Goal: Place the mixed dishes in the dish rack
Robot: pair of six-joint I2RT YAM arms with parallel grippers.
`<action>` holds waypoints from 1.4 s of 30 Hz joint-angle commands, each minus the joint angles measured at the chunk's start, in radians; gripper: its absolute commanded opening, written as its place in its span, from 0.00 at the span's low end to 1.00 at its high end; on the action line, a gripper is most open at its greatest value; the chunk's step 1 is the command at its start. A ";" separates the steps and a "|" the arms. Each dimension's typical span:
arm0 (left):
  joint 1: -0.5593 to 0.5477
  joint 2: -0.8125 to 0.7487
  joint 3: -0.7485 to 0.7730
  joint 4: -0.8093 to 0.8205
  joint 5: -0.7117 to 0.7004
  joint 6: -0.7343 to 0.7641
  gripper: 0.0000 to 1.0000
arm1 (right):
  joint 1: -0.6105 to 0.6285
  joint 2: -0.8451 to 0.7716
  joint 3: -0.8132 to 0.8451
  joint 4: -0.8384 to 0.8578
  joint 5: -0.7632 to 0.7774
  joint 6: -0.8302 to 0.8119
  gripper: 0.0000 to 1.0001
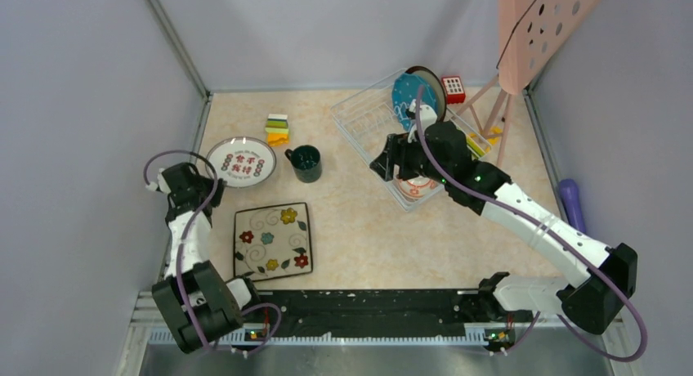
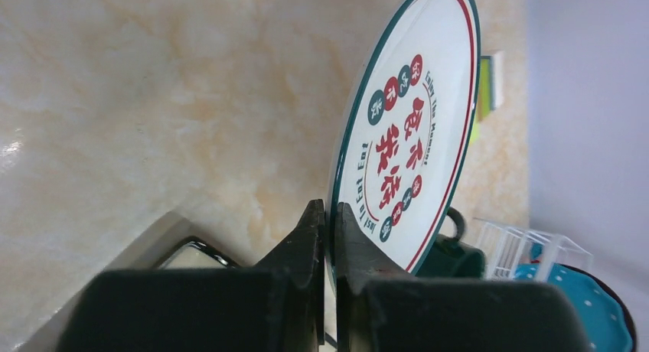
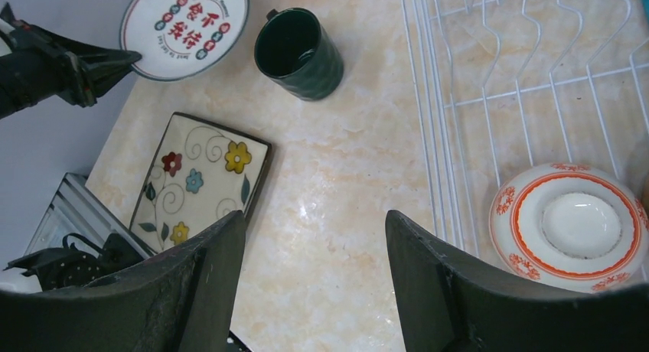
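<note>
Glazed ceramic, likely stiff, slick, chippable: my left gripper [image 2: 327,233] pinches the white red-marked plate [image 2: 417,130] by its rim, centre-left of the overhead view; right gripper [image 3: 314,241] hangs spread by the dish rack [image 3: 424,99].

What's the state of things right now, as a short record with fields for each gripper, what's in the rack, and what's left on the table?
left gripper: shut on the rim of the white red-marked plate
right gripper: open, empty, by the edge of the dish rack
in rack: blue white-dotted scalloped plate standing on edge; red-patterned white bowl lying upside down
on table: teal mug, upright; square floral plate, flat
</note>
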 commanded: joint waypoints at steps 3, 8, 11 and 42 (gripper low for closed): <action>0.002 -0.199 0.034 0.014 0.036 -0.008 0.00 | 0.010 -0.008 0.022 0.042 -0.019 0.019 0.66; 0.002 -0.259 0.063 -0.015 0.143 -0.014 0.00 | 0.010 -0.012 0.021 0.047 -0.015 0.025 0.66; -0.003 -0.284 0.069 0.003 0.232 -0.025 0.00 | 0.010 -0.001 0.033 0.060 -0.036 0.031 0.66; -0.711 0.017 0.550 -0.145 -0.057 0.080 0.00 | 0.025 -0.097 -0.063 0.260 -0.212 -0.480 0.56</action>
